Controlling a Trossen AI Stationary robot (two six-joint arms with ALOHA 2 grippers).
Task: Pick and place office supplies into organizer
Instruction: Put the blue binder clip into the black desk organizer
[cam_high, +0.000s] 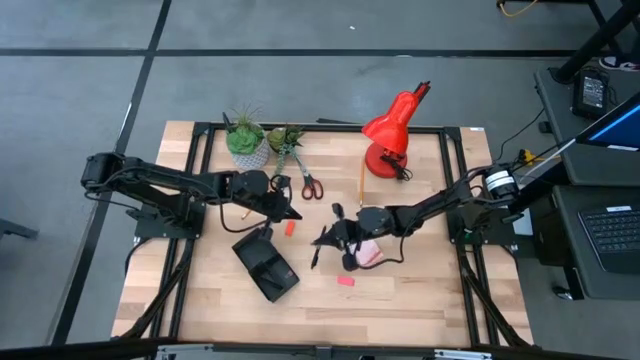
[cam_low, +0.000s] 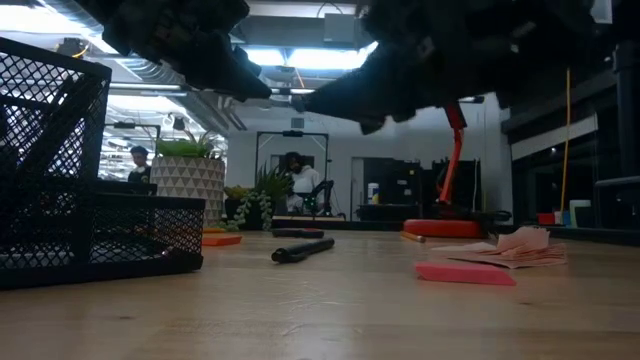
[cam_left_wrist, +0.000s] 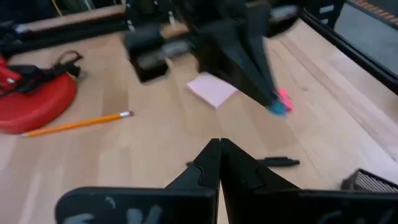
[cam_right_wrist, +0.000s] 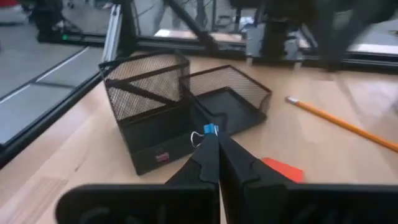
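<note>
Organizer, black mesh, sits front-left of table centre; scissors, lamp, plants behind. Low: pen, pink eraser lie loose. Left gripper closed, empty. Right gripper pinches a blue binder clip.

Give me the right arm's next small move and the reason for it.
Probably carry the right gripper forward over the organizer and only then open. Its fingers are pinched shut on a small blue clip, and the mesh compartments lie just ahead, so the clip looks ready to drop. The left gripper is shut and empty nearby.
</note>
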